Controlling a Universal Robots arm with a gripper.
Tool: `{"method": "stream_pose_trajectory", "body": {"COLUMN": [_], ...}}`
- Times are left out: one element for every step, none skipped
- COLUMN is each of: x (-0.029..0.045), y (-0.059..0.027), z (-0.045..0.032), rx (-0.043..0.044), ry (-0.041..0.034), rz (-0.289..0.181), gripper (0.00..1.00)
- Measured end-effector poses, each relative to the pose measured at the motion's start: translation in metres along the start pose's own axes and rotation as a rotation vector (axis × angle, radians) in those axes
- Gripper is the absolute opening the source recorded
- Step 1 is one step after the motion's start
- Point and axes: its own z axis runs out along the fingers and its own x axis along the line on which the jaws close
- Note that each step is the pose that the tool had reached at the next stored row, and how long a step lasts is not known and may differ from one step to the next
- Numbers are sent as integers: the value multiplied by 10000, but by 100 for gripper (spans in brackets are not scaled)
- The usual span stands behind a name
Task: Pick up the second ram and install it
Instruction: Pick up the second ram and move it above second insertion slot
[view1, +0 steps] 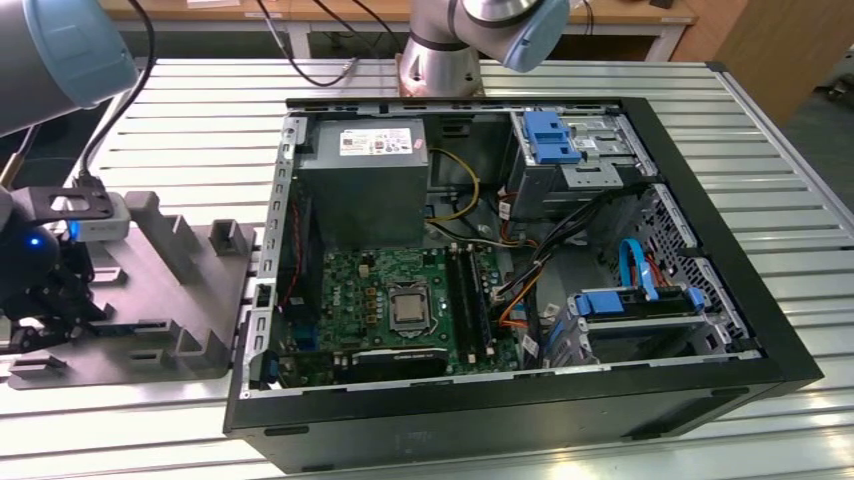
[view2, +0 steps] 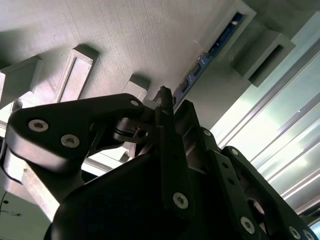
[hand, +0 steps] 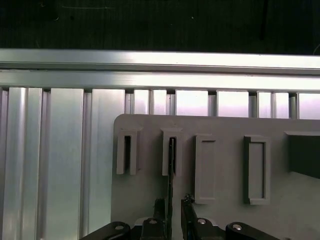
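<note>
The second ram (hand: 171, 160) is a thin dark stick standing on edge in a slot of the grey holder block (hand: 227, 165). In the second wrist view the second ram (view2: 215, 45) shows as a dark bluish strip lying in that slot. My gripper (hand: 172, 207) is low over the holder, one finger on each side of the stick's near end and a small gap showing beside it. The black fingers (view2: 167, 130) point at the holder's slotted face. In the exterior view my gripper (view1: 40, 290) is over the holder (view1: 174, 280) at the exterior view's left, outside the computer case.
The open computer case (view1: 694, 250) lies in the middle of the slatted metal table (view1: 774, 420). Its green motherboard (view1: 380, 275) has long black slots (view1: 470, 300). A power supply (view1: 360, 180), cables and blue drive brackets (view1: 547, 135) fill the case. Another arm's base (view1: 441, 60) stands behind it.
</note>
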Motion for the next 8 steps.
{"method": "stream_pose_trajectory", "body": {"x": [0, 0, 0, 0, 0, 0, 0, 0], "y": [0, 0, -1, 0, -3, -7, -9, -13], "z": [0, 0, 0, 0, 2, 3, 3, 2], "rx": [3, 3, 4, 3, 4, 4, 4, 3], "ry": [-2, -3, -4, 2, 5, 7, 8, 9], "rz": [0, 0, 0, 0, -1, 0, 0, 0], "gripper": [27, 27, 27, 27, 27, 27, 27, 27]}}
